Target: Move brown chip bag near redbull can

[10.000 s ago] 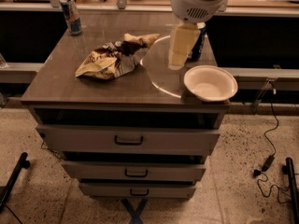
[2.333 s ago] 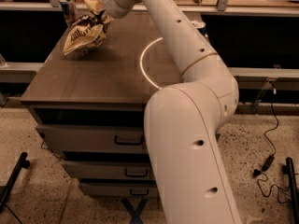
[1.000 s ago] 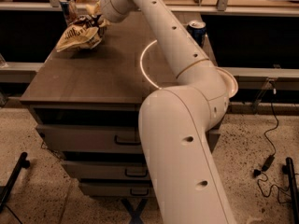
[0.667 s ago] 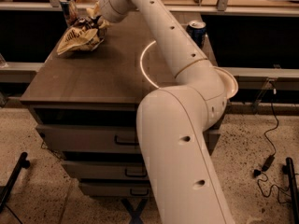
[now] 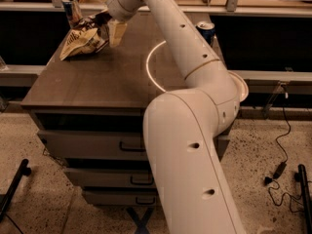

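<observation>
Brown chip bag (image 5: pixel 84 37): crumpled, tan-yellow and dark brown. It lies on the tabletop (image 5: pixel 97 79) near the far left corner, directly left of the jaws. Its dark upper right end runs up against them.

Redbull can (image 5: pixel 72 9): upright at the far left edge, left of the jaws and farther back. It stands just beyond the bag's top edge; whether the two touch cannot be told.

Gripper (image 5: pixel 115 32): low over the far left part of the top, at the bag's right edge, on a white arm (image 5: pixel 185 48) reaching in from near right. The jaws stand wide open, and they do not hold the bag.

Dark blue soda can (image 5: pixel 208 31): upright, well to the right of the jaws, past the arm.

White bowl (image 5: pixel 242 86): right of the jaws and nearer, mostly hidden by the arm.

Ring of light (image 5: pixel 150 68): on the top, right of the jaws and nearer.

Drawers (image 5: pixel 87 145): stacked below the top.
</observation>
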### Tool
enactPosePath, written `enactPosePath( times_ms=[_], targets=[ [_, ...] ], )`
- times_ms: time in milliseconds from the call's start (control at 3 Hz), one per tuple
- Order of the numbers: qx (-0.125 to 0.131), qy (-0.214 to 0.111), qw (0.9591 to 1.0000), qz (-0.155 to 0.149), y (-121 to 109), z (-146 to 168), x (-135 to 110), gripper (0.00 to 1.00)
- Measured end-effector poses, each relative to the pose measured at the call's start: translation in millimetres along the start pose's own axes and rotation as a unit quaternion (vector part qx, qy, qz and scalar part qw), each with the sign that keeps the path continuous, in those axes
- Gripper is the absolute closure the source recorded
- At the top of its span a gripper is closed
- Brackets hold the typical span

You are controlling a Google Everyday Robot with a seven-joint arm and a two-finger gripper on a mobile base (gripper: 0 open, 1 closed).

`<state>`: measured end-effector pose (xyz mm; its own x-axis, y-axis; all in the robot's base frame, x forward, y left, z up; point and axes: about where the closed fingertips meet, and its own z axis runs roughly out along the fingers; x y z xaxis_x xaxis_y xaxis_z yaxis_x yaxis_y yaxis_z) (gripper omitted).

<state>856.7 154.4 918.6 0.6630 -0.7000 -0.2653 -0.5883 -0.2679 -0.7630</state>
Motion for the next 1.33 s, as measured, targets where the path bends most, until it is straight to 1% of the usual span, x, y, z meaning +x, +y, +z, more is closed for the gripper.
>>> enactPosePath(
  times_ms=[333, 667, 1000, 1333],
  targets=[
    [0.005, 0.025, 0.9997, -0.003, -9, -36, 13, 0.0],
    [0.011, 0.045, 0.9988, -0.013, -17, -61, 25, 0.0],
    [0.035, 0.032, 0.9983, -0.032, -23, -91, 33, 0.0],
    [0.035, 0.032, 0.9984, -0.033, -23, -90, 33, 0.0]
  ],
)
